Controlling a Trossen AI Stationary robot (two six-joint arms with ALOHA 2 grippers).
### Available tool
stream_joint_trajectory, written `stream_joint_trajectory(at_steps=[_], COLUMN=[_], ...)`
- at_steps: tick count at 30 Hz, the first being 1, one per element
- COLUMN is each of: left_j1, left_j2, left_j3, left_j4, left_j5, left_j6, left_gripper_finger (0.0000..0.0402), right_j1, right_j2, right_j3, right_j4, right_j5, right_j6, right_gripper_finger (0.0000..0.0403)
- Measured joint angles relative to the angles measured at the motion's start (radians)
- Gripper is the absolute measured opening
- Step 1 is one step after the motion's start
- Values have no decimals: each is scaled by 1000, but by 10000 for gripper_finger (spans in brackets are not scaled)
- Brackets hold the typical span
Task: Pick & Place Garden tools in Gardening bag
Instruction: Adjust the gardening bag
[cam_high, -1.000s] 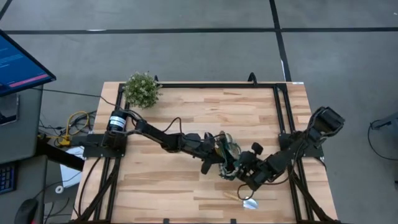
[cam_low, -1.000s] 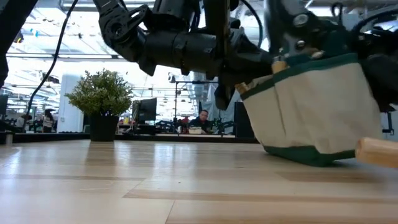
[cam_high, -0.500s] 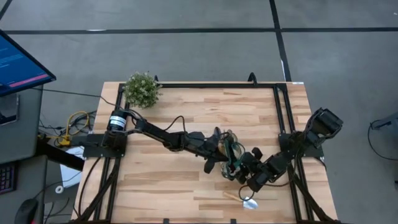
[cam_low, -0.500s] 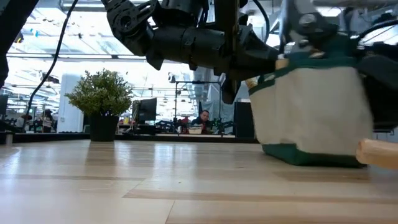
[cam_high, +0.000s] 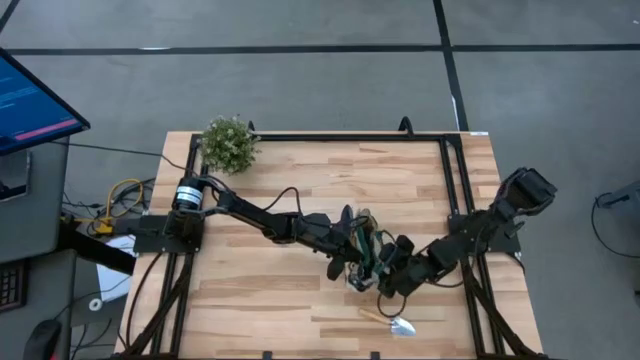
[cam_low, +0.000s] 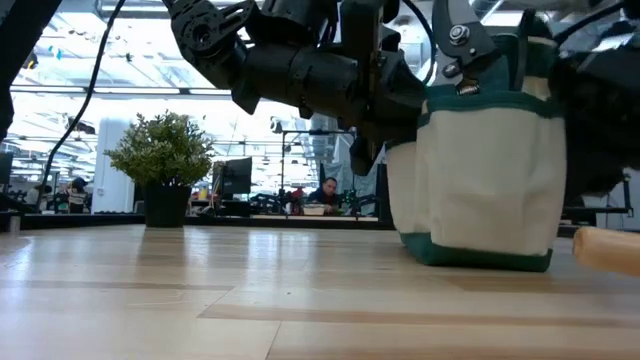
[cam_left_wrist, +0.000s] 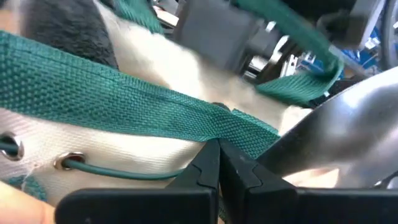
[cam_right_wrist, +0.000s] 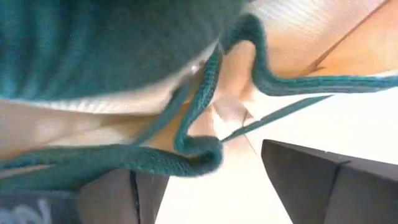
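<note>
The gardening bag, beige canvas with green trim, stands upright on its base mid-table. My left gripper reaches it from the table's left and is shut on its rim. A silver tool head shows just beyond that rim. My right gripper is open at the bag's near right side, with a loop of green strap between its fingers. One trowel, with a wooden handle and a silver head, lies flat on the table near the front edge. My left gripper pinches the green trim band of the bag's rim between its two shut fingers. The fingers come in level from the table's left. The bag stands upright with its base on the table. Whether my right gripper touches the strap loop I cannot tell.
A bushy potted plant stands at the table's far left corner. The trowel's wooden handle lies just beside the bag at table height. Black frame rails run along the table's edges. Bare wood spreads left of the bag.
The bag was tilted, with one side of its base raised off the table. It has swung upright and now stands flat on its base. My left gripper has kept its hold on the rim. My right arm has shifted a little toward the bag.
</note>
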Motion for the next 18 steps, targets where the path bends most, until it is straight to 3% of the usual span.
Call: stream_joint_trajectory(at_steps=[8,18], left_j1=[10,13], left_j2=[0,-2], left_j3=[0,0], left_j4=[-13,-24], left_j5=[0,8], left_j6=[9,4], left_gripper_finger=[1,1], right_j1=[59,202], right_j2=[-154,-355], right_j3=[1,1], right_j4=[-169,-394], right_j5=[-35,-77], right_j6=[4,188], right_gripper_finger=[241,240])
